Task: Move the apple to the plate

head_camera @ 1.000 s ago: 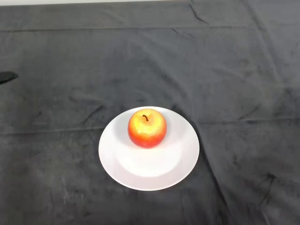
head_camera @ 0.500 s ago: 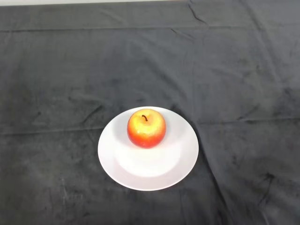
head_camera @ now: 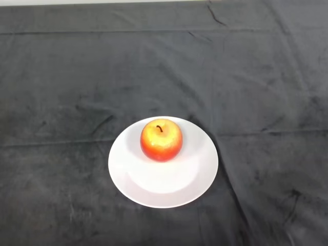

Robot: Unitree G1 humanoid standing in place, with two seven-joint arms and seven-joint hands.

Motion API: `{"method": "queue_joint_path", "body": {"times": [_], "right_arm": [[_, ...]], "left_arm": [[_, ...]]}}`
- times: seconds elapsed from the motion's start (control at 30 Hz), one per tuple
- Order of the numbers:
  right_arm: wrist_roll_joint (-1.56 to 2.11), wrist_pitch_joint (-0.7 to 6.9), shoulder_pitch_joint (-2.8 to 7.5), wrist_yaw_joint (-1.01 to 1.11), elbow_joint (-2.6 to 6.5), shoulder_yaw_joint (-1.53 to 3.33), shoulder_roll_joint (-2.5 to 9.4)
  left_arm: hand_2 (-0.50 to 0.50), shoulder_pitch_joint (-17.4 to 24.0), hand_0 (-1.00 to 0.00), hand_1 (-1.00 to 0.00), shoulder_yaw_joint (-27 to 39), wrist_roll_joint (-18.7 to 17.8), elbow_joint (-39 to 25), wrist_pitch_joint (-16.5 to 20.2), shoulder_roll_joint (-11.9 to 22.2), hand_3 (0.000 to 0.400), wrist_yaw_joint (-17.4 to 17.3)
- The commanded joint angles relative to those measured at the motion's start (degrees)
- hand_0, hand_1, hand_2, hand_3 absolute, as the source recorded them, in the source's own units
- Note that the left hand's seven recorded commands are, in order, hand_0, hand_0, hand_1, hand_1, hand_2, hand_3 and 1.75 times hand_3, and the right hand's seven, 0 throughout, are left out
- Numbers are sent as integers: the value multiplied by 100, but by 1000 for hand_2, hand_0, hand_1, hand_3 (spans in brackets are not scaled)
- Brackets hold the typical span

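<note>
A red and yellow apple (head_camera: 161, 140) stands upright, stem up, on a round white plate (head_camera: 163, 187). It sits on the far half of the plate, a little behind the plate's middle. The plate lies on the dark cloth just below the middle of the head view.
The dark wrinkled cloth (head_camera: 246, 77) covers the whole table. The table's far edge (head_camera: 102, 2) shows as a pale strip at the top.
A dark tip that showed at the left edge one second ago has gone out of view. The apple and plate have stayed in place.
</note>
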Motion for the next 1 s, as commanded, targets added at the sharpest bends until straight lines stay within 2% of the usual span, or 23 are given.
{"method": "queue_joint_path", "body": {"times": [0.03, 1.0], "right_arm": [[87, -35, -130, 16, -124, -86, -130], [85, -44, -141, 34, -90, -95, -141]], "left_arm": [[0, -283, 0, 0, 220, -56, 275, -97, 391, 0, 103], [0, -347, 0, 0, 157, -45, 497, -333, 435, 0, 60]]}}
